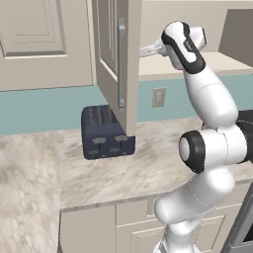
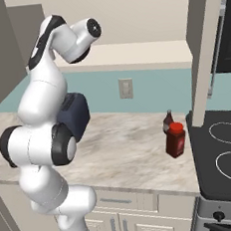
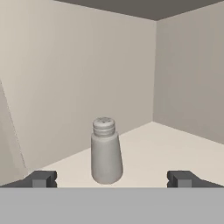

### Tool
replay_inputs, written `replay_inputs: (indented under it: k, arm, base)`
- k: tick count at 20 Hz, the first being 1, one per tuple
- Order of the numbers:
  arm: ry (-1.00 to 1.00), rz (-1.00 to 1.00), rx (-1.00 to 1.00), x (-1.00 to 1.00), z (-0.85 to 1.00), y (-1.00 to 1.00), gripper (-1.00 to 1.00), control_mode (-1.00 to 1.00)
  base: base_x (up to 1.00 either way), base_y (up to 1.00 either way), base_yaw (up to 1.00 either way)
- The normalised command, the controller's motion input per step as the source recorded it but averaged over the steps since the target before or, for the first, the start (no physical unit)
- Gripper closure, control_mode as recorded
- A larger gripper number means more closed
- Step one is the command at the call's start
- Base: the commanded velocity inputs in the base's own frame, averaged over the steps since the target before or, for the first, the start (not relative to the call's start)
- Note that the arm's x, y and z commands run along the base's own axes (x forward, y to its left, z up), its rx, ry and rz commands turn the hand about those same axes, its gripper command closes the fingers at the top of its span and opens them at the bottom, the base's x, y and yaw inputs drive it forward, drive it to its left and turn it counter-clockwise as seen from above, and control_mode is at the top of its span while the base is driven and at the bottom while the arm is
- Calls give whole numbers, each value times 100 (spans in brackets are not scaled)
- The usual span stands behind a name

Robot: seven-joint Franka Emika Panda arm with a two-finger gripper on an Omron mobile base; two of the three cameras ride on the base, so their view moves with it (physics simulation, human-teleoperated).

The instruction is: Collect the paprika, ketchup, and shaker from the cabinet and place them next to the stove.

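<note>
A pale grey shaker (image 3: pixel 105 151) with a ribbed, holed cap stands upright on the cream shelf (image 3: pixel 175 148) inside the cabinet. My gripper (image 3: pixel 112 179) is open just in front of it, one fingertip on each side, not touching it. The cabinet door (image 1: pixel 111 49) with its silver bar handle (image 1: pixel 121 64) stands open, and my hand reaches in past it. On the counter beside the black stove (image 2: pixel 223 152) stand a red-lidded paprika jar (image 2: pixel 175 139) and, just behind it, a dark red ketchup bottle (image 2: pixel 167 120).
A dark blue-grey toaster (image 1: pixel 106 132) sits on the marble counter (image 1: pixel 158 158) below the open door. A wall outlet (image 2: pixel 125 88) is on the teal backsplash. The cabinet's back and left side walls close in behind the shaker.
</note>
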Motion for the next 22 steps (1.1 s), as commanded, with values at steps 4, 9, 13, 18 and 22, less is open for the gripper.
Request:
replay_inputs:
  k: [4,9,13,18,22]
  arm:
    - [2,0,0,25,0,14,-100,-100]
    - [1,0,0,19,0,29,-100,-100]
    - [0,0,0,7,-2,37,-100,-100]
    - [0,0,0,0,0,27,-100,-100]
    - [0,0,0,0,0,5,-100,-100]
  base:
    - [0,0,0]
    - [0,0,0]
    - [0,0,0]
    - [0,0,0]
    - [0,0,0]
